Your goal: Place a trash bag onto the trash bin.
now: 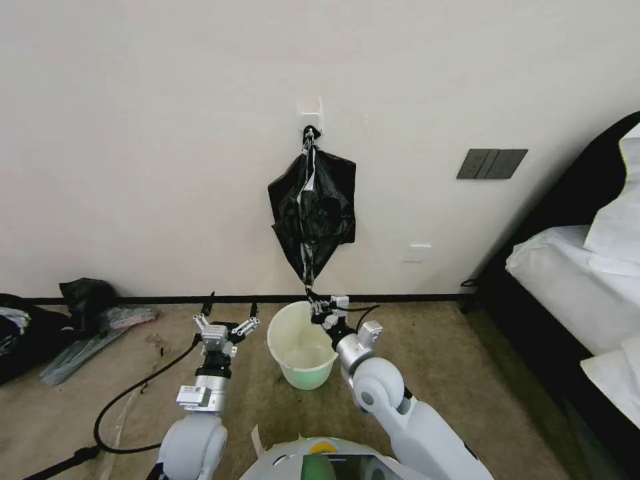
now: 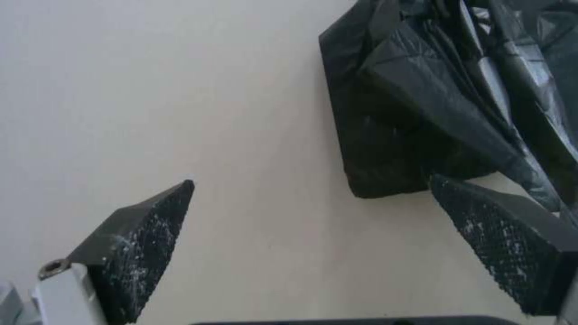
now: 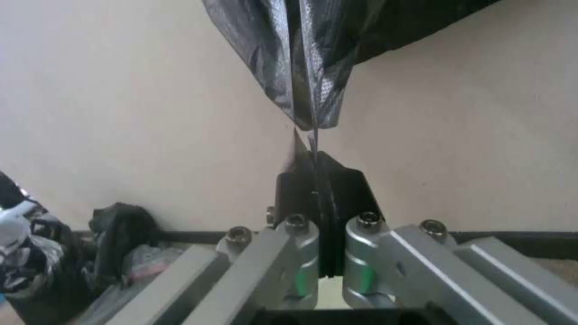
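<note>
A glossy black trash bag (image 1: 308,263) hangs stretched down the wall, narrowing to a thin tip. It comes out of a squarish black pack (image 1: 313,200) hung on a white wall hook (image 1: 311,115). My right gripper (image 1: 312,299) is shut on the bag's lower tip, just above the far rim of the cream-white trash bin (image 1: 303,343) standing on the carpet. In the right wrist view the pads (image 3: 337,180) pinch the film of the bag (image 3: 301,67). My left gripper (image 1: 231,305) is open left of the bin, its fingers pointing forward at the bare wall.
A dark heap of cloth and grey plastic (image 1: 80,320) lies by the wall at the left. A bed (image 1: 573,280) with white bedding fills the right side. A black cable (image 1: 133,393) loops over the carpet beside my left arm.
</note>
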You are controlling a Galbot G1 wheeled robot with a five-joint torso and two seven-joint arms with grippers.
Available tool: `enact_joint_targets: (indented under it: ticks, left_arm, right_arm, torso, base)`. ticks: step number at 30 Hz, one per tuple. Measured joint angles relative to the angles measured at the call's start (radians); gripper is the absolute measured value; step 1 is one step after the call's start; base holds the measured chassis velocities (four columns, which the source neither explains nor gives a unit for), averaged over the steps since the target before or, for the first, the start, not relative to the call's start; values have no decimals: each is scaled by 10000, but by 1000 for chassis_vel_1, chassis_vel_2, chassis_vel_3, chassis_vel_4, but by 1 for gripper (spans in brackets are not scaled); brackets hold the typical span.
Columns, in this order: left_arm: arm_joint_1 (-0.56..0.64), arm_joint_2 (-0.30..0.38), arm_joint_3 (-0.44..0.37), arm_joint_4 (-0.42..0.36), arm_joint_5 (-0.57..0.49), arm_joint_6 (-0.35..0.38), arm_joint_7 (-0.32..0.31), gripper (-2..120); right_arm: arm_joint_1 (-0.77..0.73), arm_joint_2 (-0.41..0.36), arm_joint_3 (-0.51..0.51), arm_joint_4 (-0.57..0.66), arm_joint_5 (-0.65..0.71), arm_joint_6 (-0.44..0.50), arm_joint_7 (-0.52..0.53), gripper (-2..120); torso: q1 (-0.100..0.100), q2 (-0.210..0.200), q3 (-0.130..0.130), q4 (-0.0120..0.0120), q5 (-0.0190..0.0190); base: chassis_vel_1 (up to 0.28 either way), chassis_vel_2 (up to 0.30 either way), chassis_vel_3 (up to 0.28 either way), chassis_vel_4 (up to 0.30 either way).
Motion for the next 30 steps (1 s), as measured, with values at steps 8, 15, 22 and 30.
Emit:
enact_joint_targets:
  ticks: [8,15,22,30]
  left_arm:
    - [-96,56,164,-108,18,89,-24,100]
    - [-570,717,275,-692,-488,697,-182,100]
    - [-1944,3019,427,-1414,-2245,1946,-407,100]
    - [-6405,7181,2657,-922,-4541,3529,-850,100]
  right_arm:
    - [-78,134,-6,42,-485,125,-39,0]
    - [382,340,320,221,-414,128,116,0]
    - [611,333,588,498,-637,142,177,0]
    - [699,533,599,457,-1608,317,59,0]
  torso:
    - [0,0,0,0,0]
    - [0,0,0,2,-2]
    - [1,0,0,3,-3]
    - [1,-1,2,2,-2]
  base:
    - [0,0,0,0]
    - [0,0,0,0]
    - [0,0,0,0]
    - [0,0,0,0]
